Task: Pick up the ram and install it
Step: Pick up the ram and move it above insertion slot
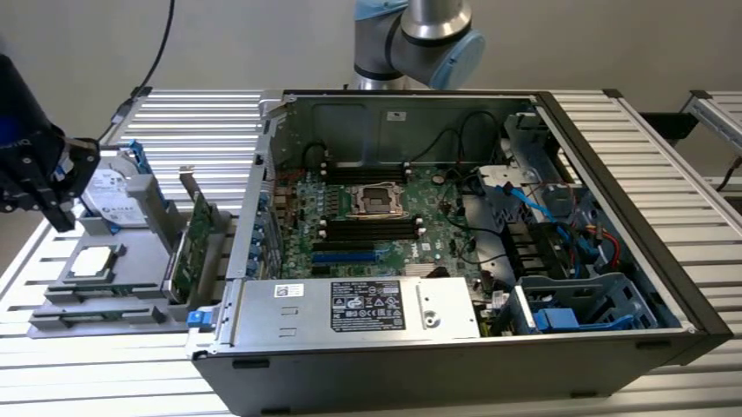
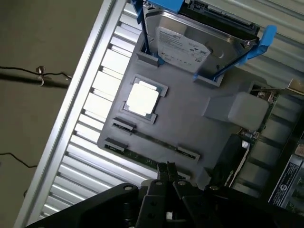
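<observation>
So, the ram [image 2: 137, 157] is seated on edge in a slot of the grey tray [image 2: 190, 123], on the side away from the hard drive [image 2: 183, 45]. The jaws are shut tight with nothing gripped, and are parked well above the ram, near one end. Its long axis is laid along the tray's edge, so it's judged to run off sideways from the tips.

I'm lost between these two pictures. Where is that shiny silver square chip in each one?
Exterior view: the silver square chip lies on the grey tray at the exterior view's left, outside the computer case.
Wrist view: the chip sits in a square recess of the same tray.
Shared landmark: the hard drive with blue rails, beside the chip on the tray.
</observation>
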Controlling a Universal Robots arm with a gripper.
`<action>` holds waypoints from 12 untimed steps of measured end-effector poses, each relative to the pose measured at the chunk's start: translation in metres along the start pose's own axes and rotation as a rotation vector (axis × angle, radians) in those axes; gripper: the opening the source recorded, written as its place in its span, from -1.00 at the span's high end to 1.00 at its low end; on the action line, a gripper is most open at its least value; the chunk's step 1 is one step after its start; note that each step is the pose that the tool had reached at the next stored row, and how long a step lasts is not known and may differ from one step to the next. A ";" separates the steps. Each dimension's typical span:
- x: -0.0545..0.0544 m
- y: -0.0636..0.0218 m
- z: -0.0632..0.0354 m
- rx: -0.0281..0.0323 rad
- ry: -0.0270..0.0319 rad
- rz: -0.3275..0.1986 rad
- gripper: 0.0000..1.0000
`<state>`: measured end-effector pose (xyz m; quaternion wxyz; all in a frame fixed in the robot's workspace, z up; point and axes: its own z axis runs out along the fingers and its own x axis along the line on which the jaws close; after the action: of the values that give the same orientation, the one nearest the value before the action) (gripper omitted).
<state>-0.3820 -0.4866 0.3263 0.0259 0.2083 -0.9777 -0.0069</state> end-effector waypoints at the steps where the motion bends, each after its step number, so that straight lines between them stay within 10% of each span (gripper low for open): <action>1: 0.000 0.0000 0.0002 0.0008 0.0005 -0.018 0.79; 12: 0.000 -0.0001 0.0034 0.0041 0.0026 -0.220 0.79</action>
<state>-0.3820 -0.4866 0.3229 0.0258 0.3143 -0.9490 -0.0074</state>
